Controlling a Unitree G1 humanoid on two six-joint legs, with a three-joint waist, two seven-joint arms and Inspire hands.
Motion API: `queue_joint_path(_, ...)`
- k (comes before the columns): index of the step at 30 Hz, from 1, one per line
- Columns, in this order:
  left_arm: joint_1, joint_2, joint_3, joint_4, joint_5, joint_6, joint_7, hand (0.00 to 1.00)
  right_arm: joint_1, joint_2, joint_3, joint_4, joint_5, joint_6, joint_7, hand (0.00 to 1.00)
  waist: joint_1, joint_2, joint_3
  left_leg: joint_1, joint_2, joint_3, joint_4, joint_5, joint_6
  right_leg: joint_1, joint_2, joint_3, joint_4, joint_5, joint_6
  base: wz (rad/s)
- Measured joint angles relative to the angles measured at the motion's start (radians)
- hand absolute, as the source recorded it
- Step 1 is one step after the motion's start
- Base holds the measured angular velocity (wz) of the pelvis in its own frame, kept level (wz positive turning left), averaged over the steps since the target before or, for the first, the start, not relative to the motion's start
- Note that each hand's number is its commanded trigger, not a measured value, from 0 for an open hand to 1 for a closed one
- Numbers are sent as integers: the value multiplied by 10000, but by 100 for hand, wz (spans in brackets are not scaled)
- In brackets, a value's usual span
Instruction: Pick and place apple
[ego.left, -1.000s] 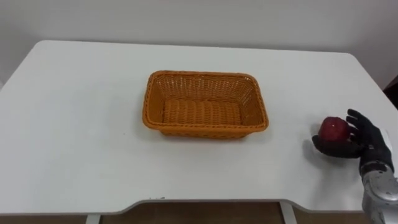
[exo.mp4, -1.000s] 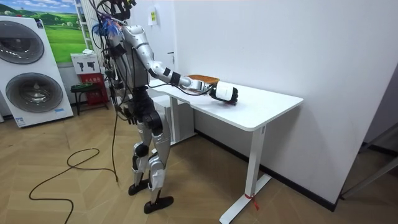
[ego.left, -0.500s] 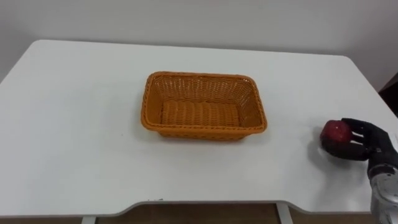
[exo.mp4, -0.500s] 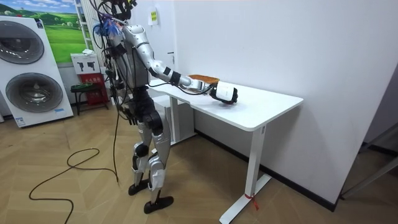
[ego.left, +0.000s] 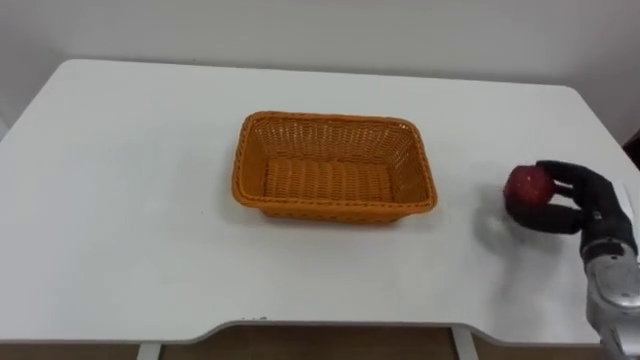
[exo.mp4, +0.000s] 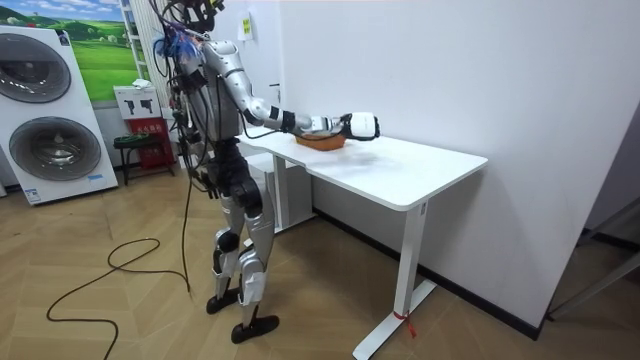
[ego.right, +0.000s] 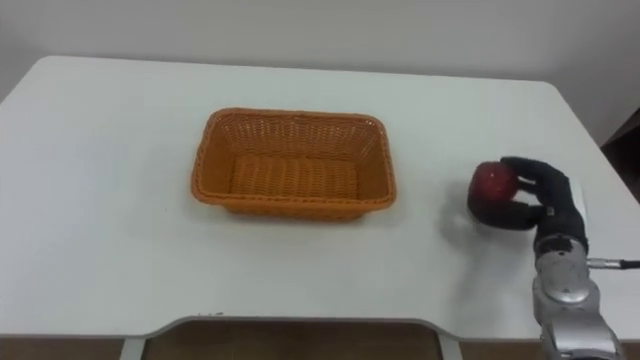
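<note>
Right hand (ego.left: 585, 205) comes in from lower right, over the far right end of the white table (ego.left: 130, 200). Its dark fingers (ego.left: 560, 168) & thumb are curled round a red apple (ego.left: 528, 186), clamped on it. The apple sits at the hand's left side, toward the basket, w/ fingers wrapping over the top and thumb underneath. Most of the fruit's left face shows past the fingers. There's a faint shadow on the tabletop just below-left of it. In the room view the hand w/ its load is up off the table surface, arm stretched out approx level; the apple itself is too small to make out there.

Orange wicker basket (ego.left: 330, 118), rectangular, stands mid-table w/ its long side across the view & its woven bottom in plain sight. The apple is well to the right of the basket, not touching it, approx level w/ the basket's near half.

Room view: the robot stands upright at the table's long side, toward the room view's left end, facing it. The basket lies just below the hand & slightly to the room view's left. Two washing machines (exo.mp4: 50, 110) stand behind the robot at the room view's left, on a wood floor (exo.mp4: 120, 310).
</note>
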Motion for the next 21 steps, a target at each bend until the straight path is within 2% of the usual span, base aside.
queue_joint_path(10,-180,-2,-215,101,184,104,-29,0,10,174,950,-2897,-528,135,-12,100,256,-18,-8,53,0,-12,19,0,0,71,-11,-40,0,1,1,0)
queue_joint_path(15,-202,-10,-220,124,186,164,-26,0,0,176,993,-3548,-493,138,18,100,283,-3,-5,-32,6,-44,46,0,0,13,-20,-106,15,4,0,2)
queue_joint_path(21,-231,-67,-446,252,192,234,30,0,0,247,1010,-4535,-580,211,170,100,268,131,-46,-24,6,-42,48,0,0,29,-17,-97,16,6,0,0)
